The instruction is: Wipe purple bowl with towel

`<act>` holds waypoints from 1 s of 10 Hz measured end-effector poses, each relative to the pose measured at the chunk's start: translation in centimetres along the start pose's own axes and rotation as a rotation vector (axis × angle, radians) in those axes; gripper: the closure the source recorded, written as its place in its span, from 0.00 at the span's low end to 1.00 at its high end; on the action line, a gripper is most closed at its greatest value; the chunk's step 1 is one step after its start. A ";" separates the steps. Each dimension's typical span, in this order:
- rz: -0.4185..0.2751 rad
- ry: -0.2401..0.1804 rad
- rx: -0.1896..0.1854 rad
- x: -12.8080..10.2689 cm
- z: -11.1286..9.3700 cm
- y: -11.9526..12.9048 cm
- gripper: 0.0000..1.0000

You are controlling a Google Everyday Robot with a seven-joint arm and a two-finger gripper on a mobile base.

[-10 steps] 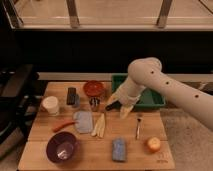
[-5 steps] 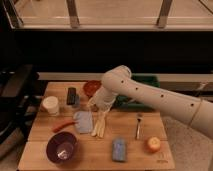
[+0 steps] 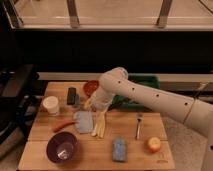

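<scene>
**Gripper arrives over the towel, bowl not yet touched**

My gripper [image 3: 90, 105] now hangs over the left-centre of the wooden table [image 3: 161, 124]. It is partly open, and nothing shows in its grasp. A second ago it sat well to the right, near the green bin [image 3: 146, 83]. Half a second ago it was already almost where it is now. It has swung leftward and down.

Below the gripper, nearer the camera, lies the grey-blue towel [image 3: 83, 121], flat on the wood. To my eye there is still a wide gap between them. Just right of the towel is a pale yellow bunch that I take for bananas [image 3: 100, 125]. Behind the gripper sits a red bowl [image 3: 90, 87]. To its left are a dark block [image 3: 71, 96] and a white cup [image 3: 50, 105], with a carrot [image 3: 62, 125] below-left, beside the towel.

The purple bowl [image 3: 62, 147] stands further down and to the left, at the front edge, apart from the towel and untouched.

I read this as the approach ending. The pick-up comes next, and the wiping has not begun. I must avoid catching the bananas along with the cloth.
</scene>
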 end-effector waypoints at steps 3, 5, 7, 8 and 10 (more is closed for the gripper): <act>0.017 0.002 0.002 0.9 2.5 -0.4 0.35; 0.032 0.000 0.001 2.1 4.9 -0.5 0.35; 0.046 -0.009 -0.005 2.7 7.0 -0.6 0.35; 0.063 -0.024 -0.010 3.0 8.4 -0.7 0.35; 0.089 -0.059 -0.029 3.1 11.4 -1.1 0.35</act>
